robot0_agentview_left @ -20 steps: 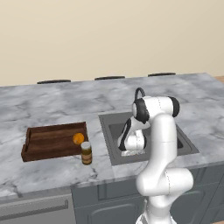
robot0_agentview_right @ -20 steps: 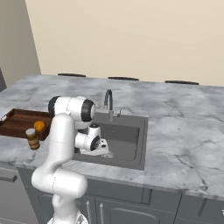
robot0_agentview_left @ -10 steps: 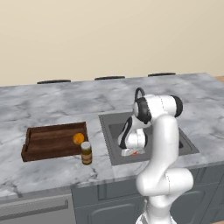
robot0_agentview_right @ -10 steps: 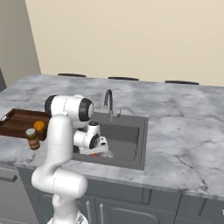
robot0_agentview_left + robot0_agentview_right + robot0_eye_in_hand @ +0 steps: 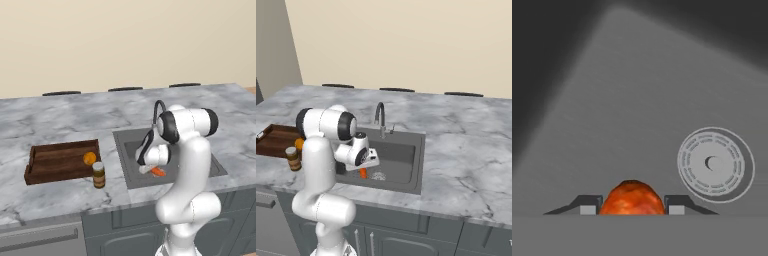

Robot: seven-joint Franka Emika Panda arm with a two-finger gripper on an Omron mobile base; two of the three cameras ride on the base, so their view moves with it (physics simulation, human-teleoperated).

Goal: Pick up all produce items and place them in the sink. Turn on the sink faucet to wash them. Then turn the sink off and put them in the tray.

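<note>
Carrot piece (image 5: 632, 198) sits clamped between the two finger tips of the pincer (image 5: 632, 209), orange-red end poking out toward the sink floor. In the left base view the carrot piece (image 5: 158, 171) hangs just under the pincer (image 5: 151, 170), inside the sink (image 5: 131, 150), toward its front wall. Right base view agrees: carrot piece (image 5: 363, 173) below the pincer (image 5: 364, 167), over the sink (image 5: 406, 155) floor; cannot tell if it touches the floor. Round silver drain (image 5: 716, 164) lies beside the carrot piece in the hand view, apart from it; also seen in the right base view as drain (image 5: 378, 176), just beside the carrot.

Faucet (image 5: 379, 117) stands at the sink's back rim, behind the pincer.

Orange fruit (image 5: 89, 158) lies in the tray (image 5: 55, 162), at the tray end nearest the sink. Tray rests on the bench (image 5: 65, 120), off the sink's side away from the arm. Brown jar (image 5: 99, 174) stands upright on the bench, just in front of the tray corner, between tray and sink. In the right base view, jar (image 5: 292, 158) close by the orange fruit (image 5: 299, 144) and tray (image 5: 273, 140).
</note>
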